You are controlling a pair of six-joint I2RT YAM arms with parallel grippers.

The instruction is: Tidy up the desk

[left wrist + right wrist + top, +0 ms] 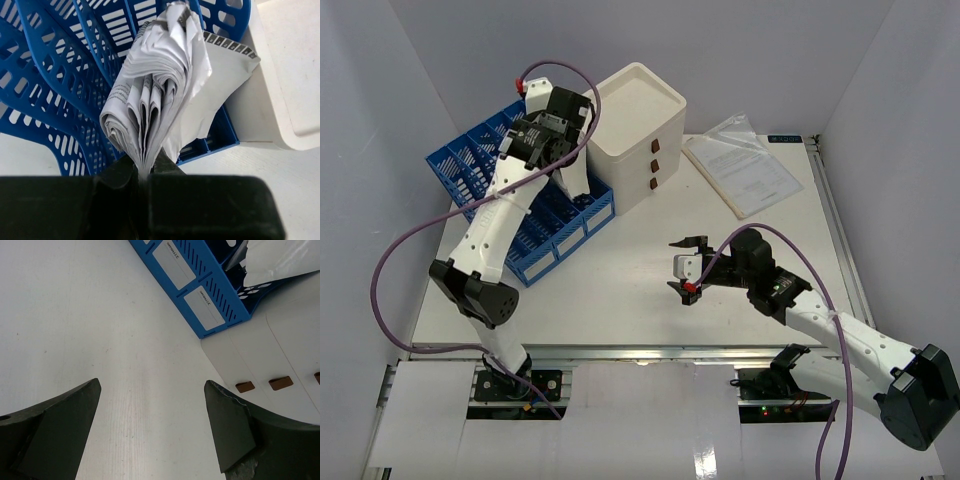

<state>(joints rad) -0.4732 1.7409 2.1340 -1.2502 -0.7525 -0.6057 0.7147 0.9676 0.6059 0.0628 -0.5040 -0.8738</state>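
Blue rack [60,75], left gripper [145,170] pinching folded papers [160,85], wrist view only, right gripper [151,387] gaping

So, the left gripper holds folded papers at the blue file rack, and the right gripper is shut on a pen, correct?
Not quite: the right wrist view shows the right gripper open and empty. The left gripper does hold the folded papers.

Robot laboratory cell with an office desk [620,300]
The railed white top is enclosed by plain walls [370,100]; two robot arms [495,225] are bolted at its edge, and a file rack [555,235], drawer box [640,110] and sleeved papers [745,170] are kept there.
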